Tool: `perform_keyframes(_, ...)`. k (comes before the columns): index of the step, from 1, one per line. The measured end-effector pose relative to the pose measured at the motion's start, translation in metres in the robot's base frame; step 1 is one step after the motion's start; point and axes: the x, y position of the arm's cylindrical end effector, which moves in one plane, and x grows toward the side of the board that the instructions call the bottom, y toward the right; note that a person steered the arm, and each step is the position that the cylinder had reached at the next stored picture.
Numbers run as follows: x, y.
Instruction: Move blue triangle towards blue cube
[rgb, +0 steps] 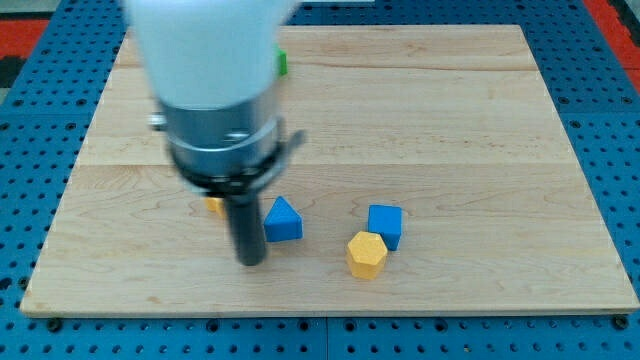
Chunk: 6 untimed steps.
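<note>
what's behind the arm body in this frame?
Two slivers show: a green block at the arm's right edge near the view's top, and a yellow block left of the rod. Their shapes are covered. My tip sits just left of the blue triangle.

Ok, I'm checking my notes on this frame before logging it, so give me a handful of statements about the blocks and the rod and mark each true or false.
1. My tip is just to the view's left of the blue triangle. True.
2. The blue cube lies to the view's left of the blue triangle. False: it lies to the triangle's right.
3. The yellow hexagonal block sits right next to the blue cube, at its lower left. True.
4. The blue triangle is touching the blue cube. False: bare wooden board shows between them.
5. A green block peeks out beside the arm near the view's top. True.
</note>
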Motion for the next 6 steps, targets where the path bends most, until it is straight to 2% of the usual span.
perform_keyframes(1, -0.014, 0.007)
perform_keyframes(2, -0.02, 0.067)
perform_keyframes(3, -0.024, 0.081)
perform_keyframes(4, -0.055, 0.041)
perform_keyframes(5, -0.07, 0.095)
perform_keyframes(6, -0.063, 0.126)
